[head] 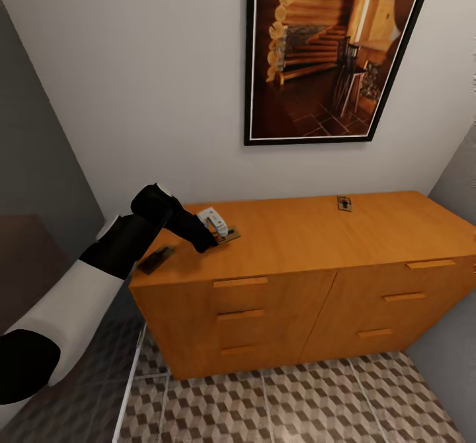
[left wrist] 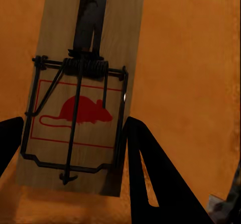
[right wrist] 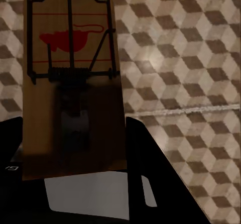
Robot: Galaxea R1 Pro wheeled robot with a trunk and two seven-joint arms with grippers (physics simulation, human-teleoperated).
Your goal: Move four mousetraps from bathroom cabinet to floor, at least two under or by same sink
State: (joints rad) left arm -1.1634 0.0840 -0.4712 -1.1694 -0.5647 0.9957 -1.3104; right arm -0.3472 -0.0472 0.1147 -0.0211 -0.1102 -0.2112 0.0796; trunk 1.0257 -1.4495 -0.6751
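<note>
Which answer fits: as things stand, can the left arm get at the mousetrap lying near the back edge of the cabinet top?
Probably yes. That mousetrap lies in the open on the cabinet top, nothing around it. But the left gripper is busy at another mousetrap by the left end, fingers flanking it, so it is a long stretch across.

Home: framed picture (head: 334,53), wooden cabinet (head: 311,278)

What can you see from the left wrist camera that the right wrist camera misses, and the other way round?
Left wrist: a mousetrap held between the left gripper's fingers, over the orange-brown cabinet top. Right wrist: another mousetrap held in the right gripper above the cube-patterned bathroom floor. Both show a wooden trap printed with a red mouse, and dark fingers on either side.
</note>
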